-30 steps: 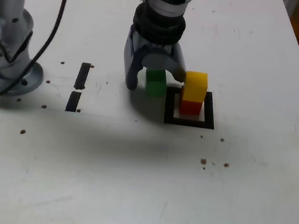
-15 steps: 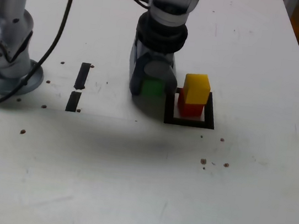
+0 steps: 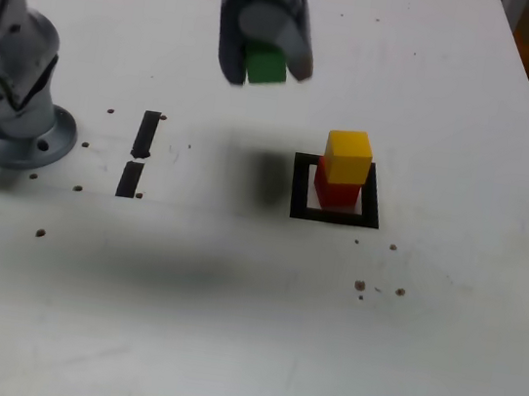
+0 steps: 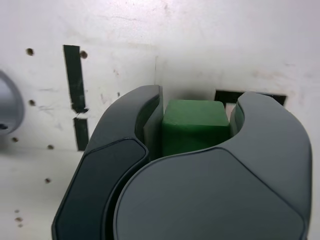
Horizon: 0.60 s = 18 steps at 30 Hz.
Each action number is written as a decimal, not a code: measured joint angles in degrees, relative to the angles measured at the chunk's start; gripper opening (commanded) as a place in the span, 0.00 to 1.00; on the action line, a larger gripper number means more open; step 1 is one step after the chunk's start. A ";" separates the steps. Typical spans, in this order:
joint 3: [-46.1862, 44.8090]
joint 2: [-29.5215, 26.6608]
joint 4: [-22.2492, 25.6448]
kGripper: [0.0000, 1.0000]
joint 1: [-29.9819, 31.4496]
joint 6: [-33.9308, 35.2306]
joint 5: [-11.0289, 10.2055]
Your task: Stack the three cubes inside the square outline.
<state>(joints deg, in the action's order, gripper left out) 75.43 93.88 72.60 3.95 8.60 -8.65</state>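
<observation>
We see our gripper (image 3: pixel 264 60) raised clear of the table near the top edge of the exterior view, pointing downward, its dark grey jaws drawn in on the green cube (image 3: pixel 266 63). The cube sits between the two jaws, its lower part showing below them. In the wrist view our gripper (image 4: pixel 195 120) fills most of the picture: the two curved jaws press against opposite sides of the green cube (image 4: pixel 194 125), whose top face shows in the gap between them. Off to the exterior view's left of the claw stands our arm's grey base (image 3: pixel 14 89), bolted down.
</observation>
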 measured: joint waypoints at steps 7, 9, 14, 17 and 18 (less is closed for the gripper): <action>15.53 9.17 16.52 0.10 4.47 1.20 3.20; 20.46 13.81 20.71 0.10 5.87 1.77 4.38; 30.56 21.31 20.36 0.10 6.93 2.23 5.88; 36.03 21.51 20.49 0.10 6.99 2.46 6.12; 37.87 21.73 20.52 0.10 6.95 2.60 6.13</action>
<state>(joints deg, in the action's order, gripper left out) 113.29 115.61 93.13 10.90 11.20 -2.52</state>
